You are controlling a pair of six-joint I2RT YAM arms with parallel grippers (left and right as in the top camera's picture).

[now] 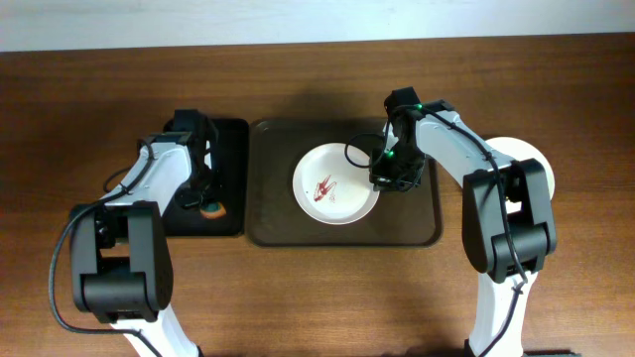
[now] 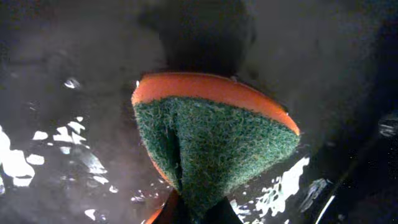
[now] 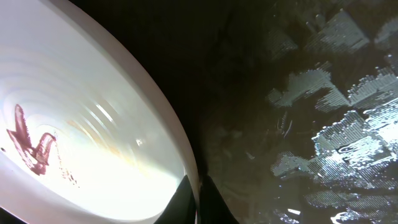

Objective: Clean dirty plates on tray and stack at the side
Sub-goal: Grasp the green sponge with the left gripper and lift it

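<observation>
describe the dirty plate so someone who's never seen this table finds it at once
Start at the dark tray in the middle of the wooden table. The dirty plate is the white round dish lying on it, its right rim pinched by the right gripper. Unlike the other white plate off the tray at the right, it has a red smear inside.

I see the tray [image 1: 266,213] at the middle of the desk [image 1: 317,297], with the plate [image 1: 335,184] lying on it. Just left of the tray is a mat [image 1: 230,139], and the sponge [image 1: 211,208] sits near its front right corner, pinched in my left tool [image 1: 201,201]. My right tool [image 1: 387,180] straddles the plate's right rim. A second plate [image 1: 526,157] lies on the desk right of the tray.
</observation>
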